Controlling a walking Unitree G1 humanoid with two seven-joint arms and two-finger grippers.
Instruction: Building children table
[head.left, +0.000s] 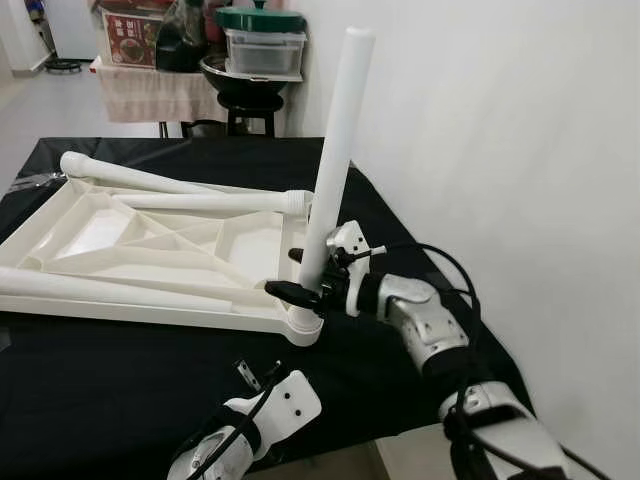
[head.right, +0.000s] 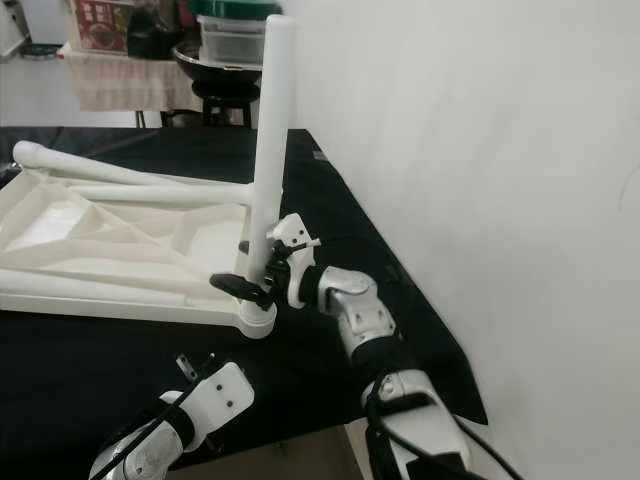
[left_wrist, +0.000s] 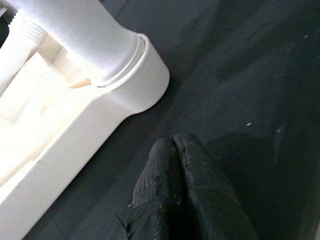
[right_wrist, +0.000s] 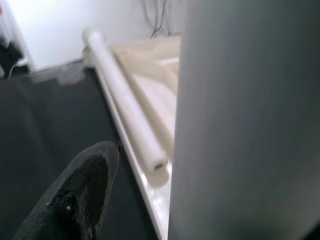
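Nearest, left gripper (left_wrist: 175, 150) with fingers pressed together, hovering over black cloth (head.left: 120, 380) beside upturned tabletop (head.left: 150, 255). Right gripper (head.left: 310, 290) open around upright leg (head.left: 335, 150) in corner socket (head.left: 303, 325). Behind, lidded tub (head.left: 262, 45).

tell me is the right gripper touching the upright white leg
Hard to tell. In the left eye view the right gripper has its black fingers open on either side of the upright leg just above the corner socket.

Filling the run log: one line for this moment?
right gripper: open around upright leg | leg in corner socket | left gripper: shut, idle
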